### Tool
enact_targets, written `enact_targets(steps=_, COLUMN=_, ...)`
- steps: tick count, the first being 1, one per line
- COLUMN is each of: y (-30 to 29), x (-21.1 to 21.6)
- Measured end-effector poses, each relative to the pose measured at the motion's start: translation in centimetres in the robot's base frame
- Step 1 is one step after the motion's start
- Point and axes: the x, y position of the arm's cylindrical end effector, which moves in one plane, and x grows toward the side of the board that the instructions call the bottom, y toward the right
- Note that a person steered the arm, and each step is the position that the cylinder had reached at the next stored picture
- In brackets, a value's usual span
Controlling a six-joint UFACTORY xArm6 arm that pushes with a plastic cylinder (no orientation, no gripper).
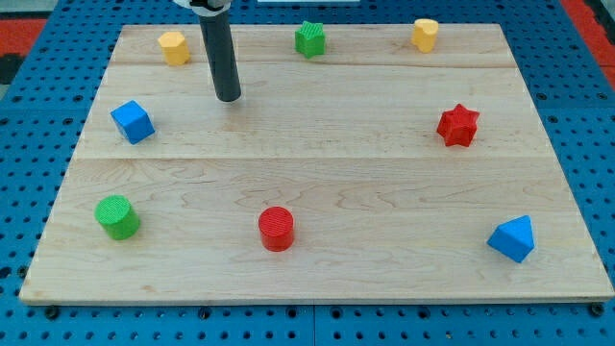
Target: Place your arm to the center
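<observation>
- No claw on this rig, just a rigid dark rod; nothing to open or close, and it holds nothing.
- The tip (228,98) sits on the wooden surface (317,259), upper-left area, rod roughly upright with the mount cut off at the view's top.
- Tip is touching no block: yellow block (174,47) up and to the view's left, blue cube (133,122) lower left, green star (309,39) to the upper right, all apart from it.
- Target is the surface's centre: bare wood, down and to the view's right of the tip.
- Handling judgement: no object to grip or push; rod looks stiff, wood looks smooth, so the slide should be low-friction.
- Path to centre looks unobstructed; red cylinder (276,229) and red star (457,125) lie well off that line.
</observation>
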Motion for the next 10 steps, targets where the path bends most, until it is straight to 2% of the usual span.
enact_targets(steps=10, y=0.1, x=-1.2)
